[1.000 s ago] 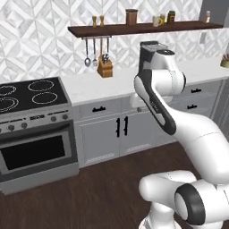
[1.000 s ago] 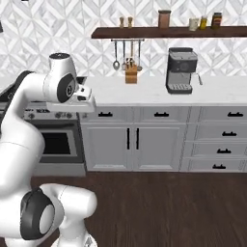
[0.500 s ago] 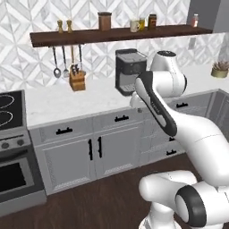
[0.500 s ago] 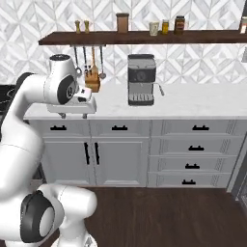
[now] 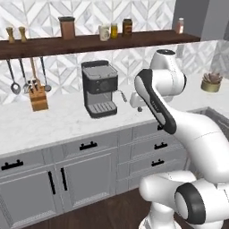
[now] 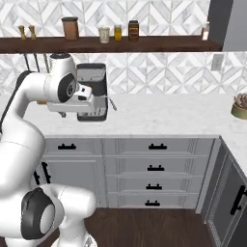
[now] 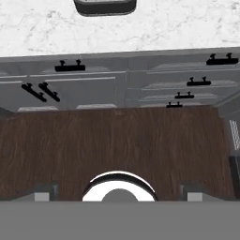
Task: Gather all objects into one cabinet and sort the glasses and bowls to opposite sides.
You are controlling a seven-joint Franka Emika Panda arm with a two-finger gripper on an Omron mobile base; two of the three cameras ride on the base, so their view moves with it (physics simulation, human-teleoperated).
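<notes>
Marble counter (image 6: 164, 116), hand (image 7: 119, 190) wide apart

We've driven the base rightward along the counter (image 5: 53, 125), so both base views shifted; the things themselves didn't move. Stove, at 9 o'clock in the left base view 1 s ago, is gone from frame. Coffee machine (image 5: 99, 88) went from 1 o'clock in the right base view to approx. centre-left in both views. Knife block (image 5: 38, 96) slid to 9 o'clock. Newly in frame: potted plant (image 6: 239, 106) at 3 o'clock, dark cabinet (image 6: 226, 21) at 4 o'clock.
</notes>
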